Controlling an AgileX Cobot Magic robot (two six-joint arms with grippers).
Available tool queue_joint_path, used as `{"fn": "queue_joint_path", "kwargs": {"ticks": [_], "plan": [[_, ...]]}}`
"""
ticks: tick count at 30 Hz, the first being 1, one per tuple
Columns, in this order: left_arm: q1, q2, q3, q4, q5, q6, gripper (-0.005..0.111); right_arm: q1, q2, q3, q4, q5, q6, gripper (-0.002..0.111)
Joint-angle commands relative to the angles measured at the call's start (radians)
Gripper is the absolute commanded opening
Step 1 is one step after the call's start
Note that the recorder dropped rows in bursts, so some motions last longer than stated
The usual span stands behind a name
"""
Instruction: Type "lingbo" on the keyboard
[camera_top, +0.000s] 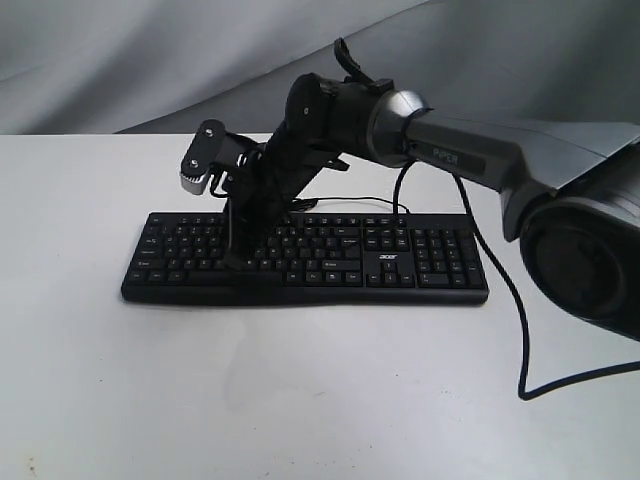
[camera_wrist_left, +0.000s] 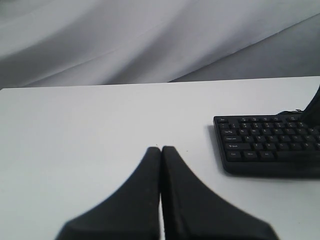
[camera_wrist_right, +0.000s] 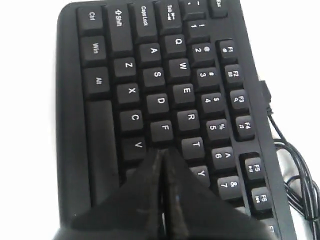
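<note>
The black keyboard (camera_top: 420, 255) lies flat across the middle of the white table (camera_top: 300, 400). My right arm reaches over from the right, and the right gripper (camera_top: 237, 260) points down at the left-middle letter block. In the right wrist view the right gripper (camera_wrist_right: 162, 150) is shut with nothing between its fingers. Its tip sits on or just above the keyboard (camera_wrist_right: 160, 100) among the F, V, T and Y keys, and it hides the key beneath. The left gripper (camera_wrist_left: 161, 148) is shut and empty above bare table, off the keyboard's (camera_wrist_left: 270, 150) Ctrl end.
A thin black cable (camera_top: 350, 200) runs from the keyboard's back edge, also seen in the right wrist view (camera_wrist_right: 295, 170). A thicker black cable (camera_top: 520, 320) hangs from the right arm onto the table. Grey cloth (camera_top: 150, 60) hangs behind the table.
</note>
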Motion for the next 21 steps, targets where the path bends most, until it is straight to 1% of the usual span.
{"fn": "queue_joint_path", "kwargs": {"ticks": [1,10,21], "plan": [[0.002,-0.003,0.004,-0.008,-0.005,-0.004,0.001,-0.021,-0.013,-0.004,-0.030,-0.004,0.017,0.000],[0.002,-0.003,0.004,-0.008,-0.005,-0.004,0.001,-0.078,-0.013,-0.004,-0.048,0.007,0.041,0.000],[0.002,-0.003,0.004,-0.008,-0.005,-0.004,0.001,-0.106,-0.005,-0.004,-0.071,0.033,0.064,0.000]]}}
